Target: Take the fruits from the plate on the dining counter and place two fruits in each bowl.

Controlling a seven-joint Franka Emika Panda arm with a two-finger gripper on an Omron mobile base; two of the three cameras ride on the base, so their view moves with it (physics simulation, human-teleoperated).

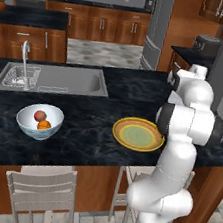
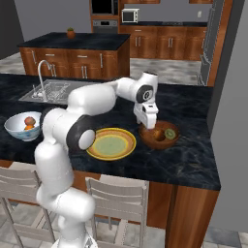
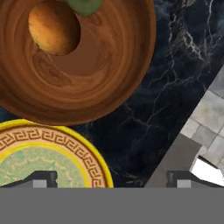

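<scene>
On the dining counter the plate lies bare. To its left, the white bowl holds a reddish-tan fruit and an orange fruit. Right of the plate, the brown wooden bowl holds a yellow-orange fruit and a dark green fruit. My gripper hangs open and empty just above the wooden bowl's near-left rim, between bowl and plate.
A steel sink with a faucet sits at the counter's back left. Grey chairs stand under the front edge. The counter's front edge and floor tiles show close beside the gripper.
</scene>
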